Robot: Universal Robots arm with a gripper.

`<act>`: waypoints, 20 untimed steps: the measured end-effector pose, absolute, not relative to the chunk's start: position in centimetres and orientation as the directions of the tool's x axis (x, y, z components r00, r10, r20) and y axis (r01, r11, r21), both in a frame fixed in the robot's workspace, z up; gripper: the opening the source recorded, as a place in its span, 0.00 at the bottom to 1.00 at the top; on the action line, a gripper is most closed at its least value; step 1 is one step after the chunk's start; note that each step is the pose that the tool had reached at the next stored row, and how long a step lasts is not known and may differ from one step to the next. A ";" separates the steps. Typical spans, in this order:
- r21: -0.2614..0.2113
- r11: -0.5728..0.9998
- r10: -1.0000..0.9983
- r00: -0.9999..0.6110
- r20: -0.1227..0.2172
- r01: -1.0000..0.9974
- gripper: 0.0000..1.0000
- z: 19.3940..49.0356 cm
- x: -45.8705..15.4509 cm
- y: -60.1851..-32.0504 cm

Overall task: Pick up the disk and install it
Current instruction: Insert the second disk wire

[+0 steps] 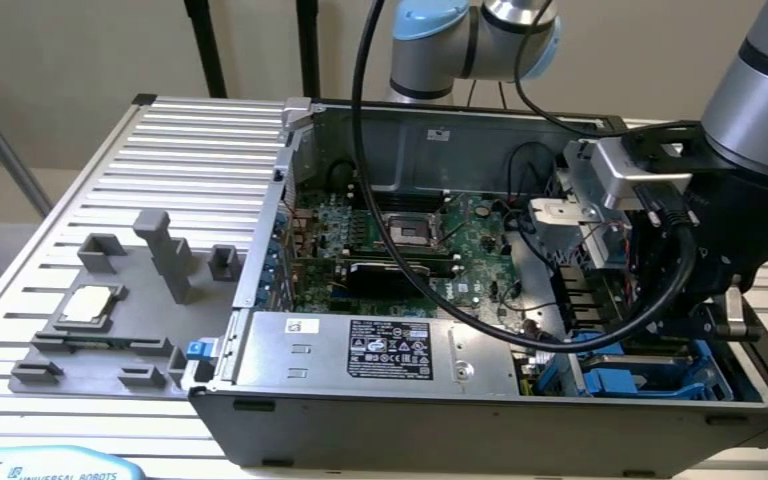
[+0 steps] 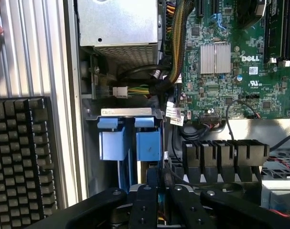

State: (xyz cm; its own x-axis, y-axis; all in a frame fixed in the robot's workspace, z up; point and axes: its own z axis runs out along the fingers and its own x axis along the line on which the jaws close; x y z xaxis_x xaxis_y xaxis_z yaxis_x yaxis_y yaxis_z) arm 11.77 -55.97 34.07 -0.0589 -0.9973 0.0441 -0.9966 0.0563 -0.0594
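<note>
We see the black two-fingered gripper (image 2: 159,191) lowered into the open grey metal computer case (image 1: 357,130), at the lower right of the exterior view. Its fingers are drawn nearly together. Between them a thin dark edge with a touch of blue shows, but we cannot tell whether this is the disk. Just ahead of the fingers stand two bright blue plastic drive carriers (image 2: 130,143) in their bay. The green motherboard (image 1: 398,250) fills the case's middle. The grey power supply box with a black label (image 1: 357,350) lies along the lower edge.
</note>
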 end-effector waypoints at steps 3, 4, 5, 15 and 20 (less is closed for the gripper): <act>-0.060 0.056 -0.997 -0.059 0.045 -0.997 0.16 34.1 11.7 -55.9; -0.060 0.056 -0.997 -0.059 0.045 -0.997 0.16 34.1 11.7 -55.9; -0.060 0.056 -0.997 -0.059 0.045 -0.997 0.16 34.1 11.7 -55.9; -0.060 0.056 -0.997 -0.059 0.045 -0.997 0.16 33.8 11.7 -56.0; -0.060 0.056 -0.997 -0.059 0.046 -0.997 0.16 33.6 11.7 -56.1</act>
